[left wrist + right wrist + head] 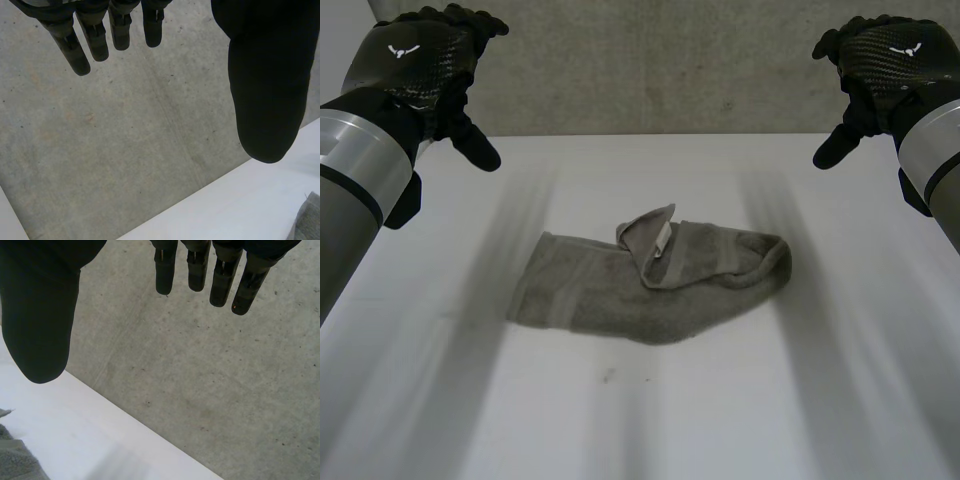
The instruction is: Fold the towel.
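Left hand (pixel 420 55) upper left, right hand (pixel 890 55) upper right, both empty with fingers apart; rumpled towel (pixel 650 295) mid-frame on table (pixel 640 420), best flatten its flipped corner before folding

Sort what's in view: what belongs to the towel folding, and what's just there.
Job: crumpled towel; left hand and right hand, both open, not touching it.
Just there: white table; concrete wall beyond it.
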You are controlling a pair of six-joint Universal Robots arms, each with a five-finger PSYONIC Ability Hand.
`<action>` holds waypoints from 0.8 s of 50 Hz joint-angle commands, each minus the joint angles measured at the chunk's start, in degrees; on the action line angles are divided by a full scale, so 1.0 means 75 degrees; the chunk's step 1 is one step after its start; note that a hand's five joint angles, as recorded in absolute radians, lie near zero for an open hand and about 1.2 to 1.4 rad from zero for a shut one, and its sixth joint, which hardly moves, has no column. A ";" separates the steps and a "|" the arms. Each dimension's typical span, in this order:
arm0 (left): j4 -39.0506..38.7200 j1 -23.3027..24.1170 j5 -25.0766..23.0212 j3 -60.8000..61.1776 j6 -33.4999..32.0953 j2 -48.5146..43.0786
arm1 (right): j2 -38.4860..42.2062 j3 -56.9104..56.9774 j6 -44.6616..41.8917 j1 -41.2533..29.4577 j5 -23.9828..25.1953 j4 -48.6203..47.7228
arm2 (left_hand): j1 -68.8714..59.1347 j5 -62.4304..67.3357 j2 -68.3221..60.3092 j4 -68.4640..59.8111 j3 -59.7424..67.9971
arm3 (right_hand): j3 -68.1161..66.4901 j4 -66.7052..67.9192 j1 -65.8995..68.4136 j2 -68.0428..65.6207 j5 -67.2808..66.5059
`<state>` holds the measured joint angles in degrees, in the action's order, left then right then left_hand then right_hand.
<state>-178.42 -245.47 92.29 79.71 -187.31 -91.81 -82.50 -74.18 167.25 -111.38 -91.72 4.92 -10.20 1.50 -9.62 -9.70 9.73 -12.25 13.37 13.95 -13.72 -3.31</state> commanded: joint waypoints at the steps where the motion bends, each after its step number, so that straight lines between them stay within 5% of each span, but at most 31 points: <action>1: 0.0000 0.0034 -0.0012 0.0013 -0.0010 -0.0110 | 0.0008 0.0012 -0.0034 0.0003 0.0030 0.0000 | -0.0069 -0.0104 -0.0146 -0.0135 0.0132 | 0.0300 -0.0450 -0.0527 0.0495 0.0441; 6: 0.0000 0.0045 -0.0059 0.0036 -0.0022 -0.0403 | 0.0066 0.0070 -0.0092 -0.0020 0.0136 0.0082 | -0.0294 0.0121 -0.0370 -0.0360 0.0356 | 0.0300 -0.0450 -0.0527 0.0495 0.0441; 19: -0.0199 0.0116 -0.0164 0.0059 -0.0092 -0.2323 | 0.1399 0.0105 -0.0982 -0.0055 0.2162 0.0609 | -0.1213 0.1040 -0.1290 -0.1279 0.1276 | 0.0133 -0.0283 -0.0360 0.0328 0.0274; 36: -0.0434 0.0151 -0.0328 0.0059 -0.0502 -0.4470 | 0.4285 0.0703 -0.2225 -0.1075 0.2315 -0.1195 | -0.1325 0.1152 -0.1402 -0.1391 0.1388 | -0.0788 0.0638 0.0561 -0.0592 -0.0647; 40: -0.0445 0.0163 -0.0340 0.0083 -0.0724 -0.4692 | 0.4776 0.0878 -0.2237 -0.1169 0.2338 -0.1944 | -0.2085 0.1912 -0.2162 -0.2151 0.2148 | -0.2400 0.2251 0.2173 -0.2205 -0.2260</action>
<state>-181.88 -244.41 90.11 80.07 -190.46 -124.77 -50.91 -68.66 150.72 -119.25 -74.23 -2.73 -18.55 8.46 -18.58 -18.46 18.43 -18.69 18.62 18.65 -18.40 -8.58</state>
